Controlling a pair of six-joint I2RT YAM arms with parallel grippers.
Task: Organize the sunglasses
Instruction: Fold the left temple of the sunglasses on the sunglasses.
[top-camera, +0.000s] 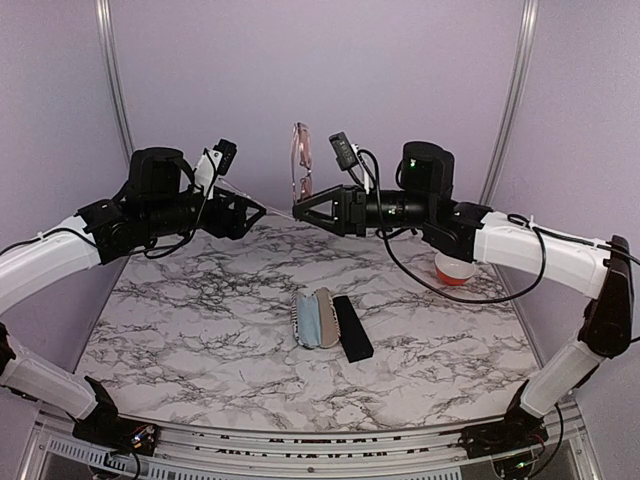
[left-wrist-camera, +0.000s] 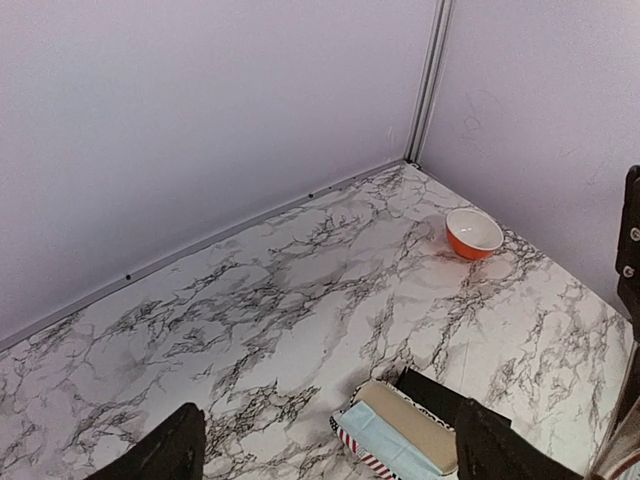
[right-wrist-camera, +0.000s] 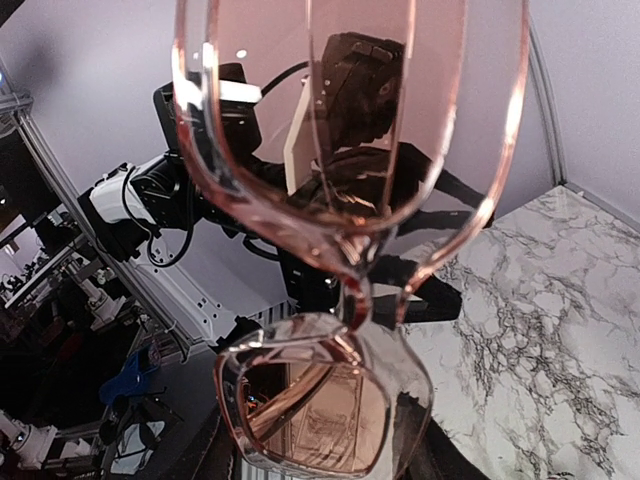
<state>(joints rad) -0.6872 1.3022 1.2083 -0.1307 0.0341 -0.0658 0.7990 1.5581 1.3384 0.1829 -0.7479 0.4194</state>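
Note:
A pair of sunglasses (top-camera: 302, 158) with a clear frame and pinkish lenses stands upright in the air above the back of the table. My right gripper (top-camera: 298, 208) is shut on its lower lens. In the right wrist view the sunglasses (right-wrist-camera: 330, 400) fill the frame, and dark fingertips (right-wrist-camera: 200, 462) flank the lower lens. My left gripper (top-camera: 258, 212) hovers open just left of the sunglasses, facing them with nothing in it. In the left wrist view its fingers (left-wrist-camera: 165, 455) stand wide apart, and part of the sunglasses shows at the lower right edge.
An open stars-and-stripes case (top-camera: 317, 318) with a blue cloth lies mid-table, and a black oblong case (top-camera: 352, 328) lies against its right side. Both show in the left wrist view, the patterned case (left-wrist-camera: 400, 432) and the black case (left-wrist-camera: 440, 393). An orange bowl (top-camera: 455, 268) sits at the back right.

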